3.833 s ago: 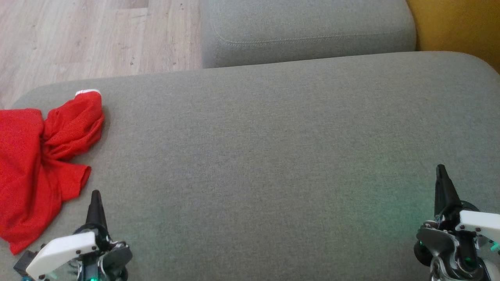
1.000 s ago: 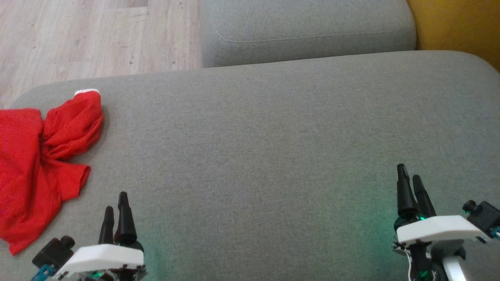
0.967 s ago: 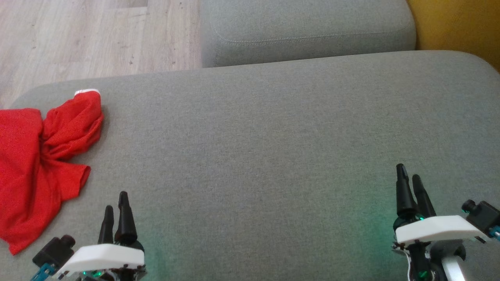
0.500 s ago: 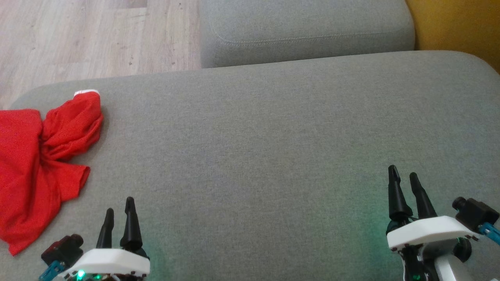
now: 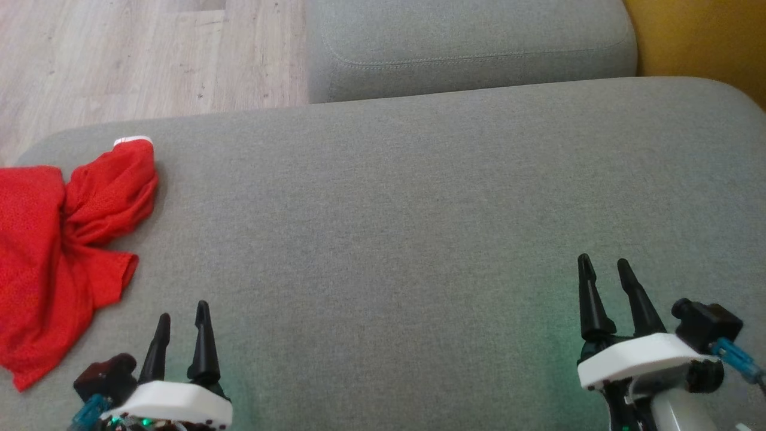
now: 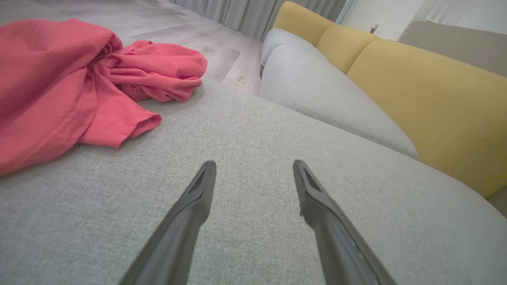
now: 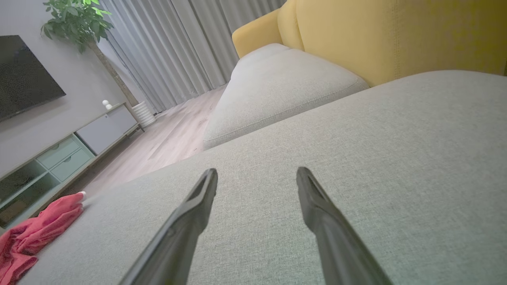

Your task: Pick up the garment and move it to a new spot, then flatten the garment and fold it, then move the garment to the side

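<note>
Garment (image 5: 57, 251), red, lay crumpled at the left end of the grey cushion (image 5: 419, 197), part of it running off the head view's left edge. One sleeve pointed toward the cushion's middle, and a small white strip (image 5: 133, 141) showed at the far end of the bunch. Not flattened, not folded. Left gripper (image 5: 182, 311) sat low at the near edge, just right of the garment and not touching it; jaws apart, nothing between them. In the left wrist view both fingers (image 6: 190, 213) pointed over bare fabric, with the garment up and to the left of the tips. Right gripper (image 5: 603, 261) was at the near right of the cushion, well apart from the garment; jaws likewise apart and empty, over bare cushion. Whether either set of tips touched the fabric could not be told. A second grey cushion (image 5: 467, 48) lay beyond the first, with a yellow backrest (image 5: 700, 36) at far right and wood floor (image 5: 119, 60) at far left. The right wrist view took in curtains (image 7: 178, 47), a plant (image 7: 75, 19), a dark screen (image 7: 23, 75) on the wall and a low cabinet (image 7: 71, 146).
</note>
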